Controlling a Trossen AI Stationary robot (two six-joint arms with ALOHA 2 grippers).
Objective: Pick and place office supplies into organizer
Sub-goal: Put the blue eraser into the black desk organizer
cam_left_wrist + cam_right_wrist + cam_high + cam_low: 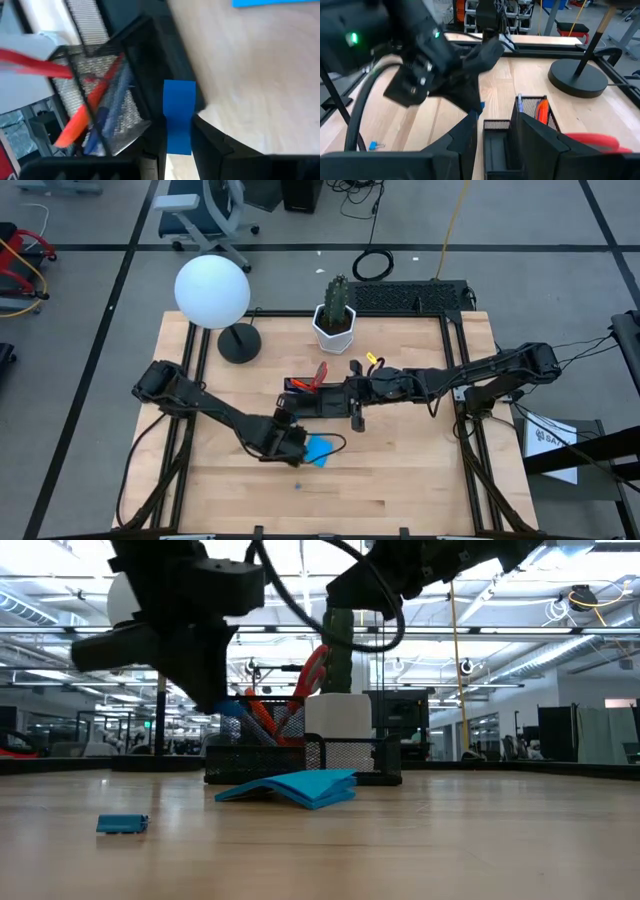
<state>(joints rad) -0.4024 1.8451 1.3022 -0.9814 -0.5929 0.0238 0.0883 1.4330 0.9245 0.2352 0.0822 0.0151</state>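
The black mesh organizer [330,402] sits mid-table with the red-handled scissors [318,372], an orange pen [80,117] and grey-blue markers [107,107] standing in it. My left gripper [179,125] is at its near side, shut on a small blue rectangular piece [179,105]. The bright blue square pad [318,450] lies buckled on the table [400,480] next to it, and the tiny blue block [297,486] lies nearer the front edge. My right gripper [495,125] is part open, held well above the organizer's right end. My left gripper pinches the blue piece between its two fingers, which lie on its long edges near one end [179,142]. The other end [179,87] sticks out past the fingertips toward the organizer's wall [150,60]. The piece is lifted clear of the table.
A lamp with a white globe [212,290] and round black base [239,342] stands at the far left. The cactus in a white pot [335,315] stands just behind the organizer. A black keyboard [410,297] lies at the far edge. Bare wood extends to the near side and right.
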